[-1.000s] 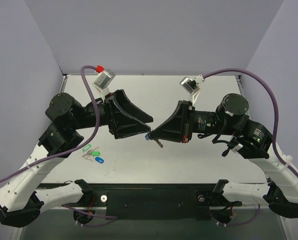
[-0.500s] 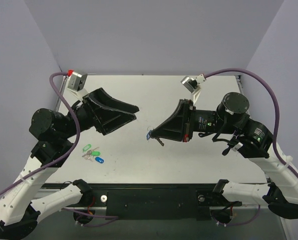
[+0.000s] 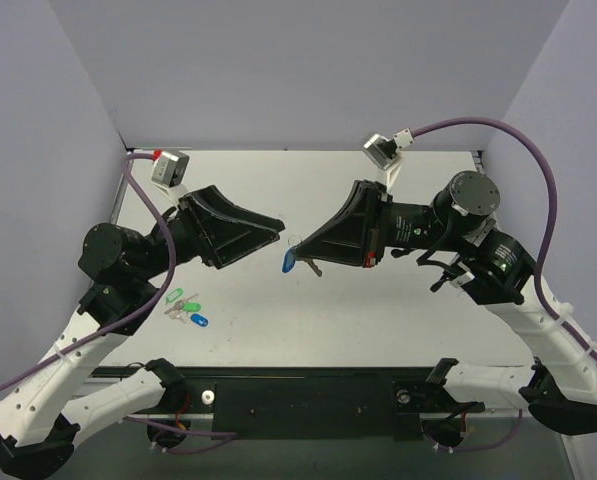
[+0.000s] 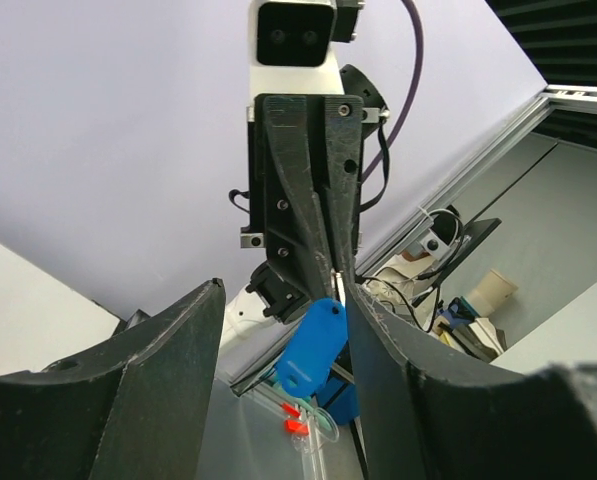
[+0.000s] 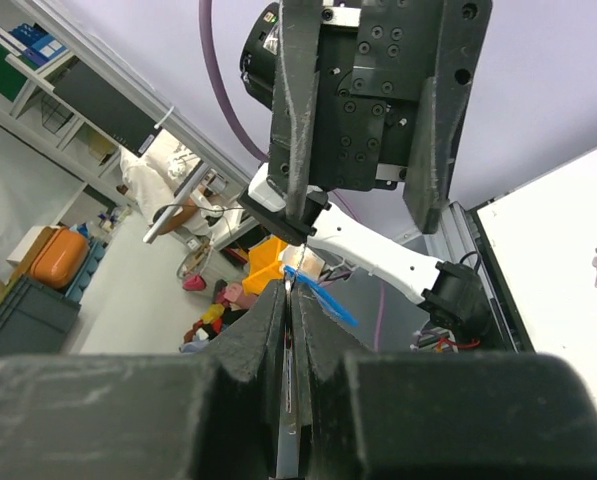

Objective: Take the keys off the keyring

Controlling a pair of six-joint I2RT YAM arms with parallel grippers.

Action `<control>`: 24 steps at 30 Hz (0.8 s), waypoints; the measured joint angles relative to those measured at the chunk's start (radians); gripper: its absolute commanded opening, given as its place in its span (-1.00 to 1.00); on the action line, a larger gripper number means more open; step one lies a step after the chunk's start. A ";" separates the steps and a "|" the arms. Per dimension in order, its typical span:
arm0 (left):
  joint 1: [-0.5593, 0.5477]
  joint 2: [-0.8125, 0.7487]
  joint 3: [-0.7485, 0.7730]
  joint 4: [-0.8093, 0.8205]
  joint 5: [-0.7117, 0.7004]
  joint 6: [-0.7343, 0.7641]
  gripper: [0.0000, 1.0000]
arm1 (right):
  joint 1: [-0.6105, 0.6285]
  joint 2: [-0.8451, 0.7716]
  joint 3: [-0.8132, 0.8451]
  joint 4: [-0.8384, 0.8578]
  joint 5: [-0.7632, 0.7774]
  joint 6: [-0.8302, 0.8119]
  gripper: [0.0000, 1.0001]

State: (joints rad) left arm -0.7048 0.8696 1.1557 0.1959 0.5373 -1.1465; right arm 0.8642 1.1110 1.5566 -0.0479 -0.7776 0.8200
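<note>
**Blue-tagged keyring pinched in the air over mid-counter**

The counter (image 3: pixel 398 310) is a bare white board, with flat lavender walls (image 3: pixel 278 70) at its far, left and right edges and a black rail along the near edge. A small bunch of green and blue tags (image 3: pixel 186 308) lies near the near-left corner.

Both arms reach in toward the middle. The right gripper (image 3: pixel 298 250) has its fingers pressed tight together, clamped on the top end of the keyring (image 3: pixel 289 262), which hangs clear of the surface above the counter's centre. The tag's long axis runs roughly from far to near, its free end pointing toward the near edge and tilted a little left. In the left wrist view it dangles slantwise below the closed fingertips.

A small dark sliver juts out beside the tag, probably the key (image 3: pixel 314 268), but it is too small to confirm.

The left gripper (image 3: pixel 276 228) is spread wide and holds nothing, its tips just beside the tag but apart from it.
</note>
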 measured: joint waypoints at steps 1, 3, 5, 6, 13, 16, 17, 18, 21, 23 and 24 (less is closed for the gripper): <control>0.000 -0.002 0.000 0.006 0.000 -0.002 0.20 | 0.000 0.006 0.000 0.007 -0.002 0.004 -1.00; 0.000 -0.008 -0.005 0.021 0.000 -0.003 0.18 | -0.001 0.016 0.000 0.021 -0.006 0.017 -1.00; 0.000 -0.013 -0.006 0.033 0.000 -0.004 0.16 | -0.001 0.022 0.000 0.033 -0.006 0.025 -1.00; 0.000 -0.015 -0.007 0.038 0.000 -0.004 0.15 | -0.001 0.023 0.000 0.039 -0.006 0.027 -1.00; 0.000 -0.013 -0.018 0.065 0.000 -0.014 0.09 | -0.001 0.025 0.000 0.058 -0.006 0.043 -1.00; -0.002 -0.005 -0.019 0.073 0.000 -0.020 0.05 | -0.001 0.029 0.000 0.062 -0.005 0.043 -1.00; -0.003 -0.002 -0.019 0.077 0.000 -0.021 0.04 | -0.001 0.030 0.000 0.063 -0.005 0.043 -1.00; -0.006 0.001 -0.019 0.080 -0.001 -0.021 0.04 | -0.001 0.031 0.000 0.065 -0.005 0.043 -1.00; -0.019 0.008 -0.019 0.092 -0.002 -0.021 0.03 | -0.001 0.034 0.000 0.067 -0.005 0.043 -1.00; -0.028 0.011 -0.019 0.098 -0.003 -0.021 -0.01 | -0.001 0.037 0.000 0.068 -0.005 0.044 -1.00; -0.030 0.012 -0.019 0.101 -0.004 -0.021 -0.05 | -0.001 0.038 0.000 0.068 -0.005 0.044 -1.00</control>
State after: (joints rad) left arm -0.7349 0.8814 1.1362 0.2966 0.5335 -1.1675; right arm 0.8635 1.1492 1.5562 0.0196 -0.7826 0.8642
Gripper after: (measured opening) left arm 0.513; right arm 0.007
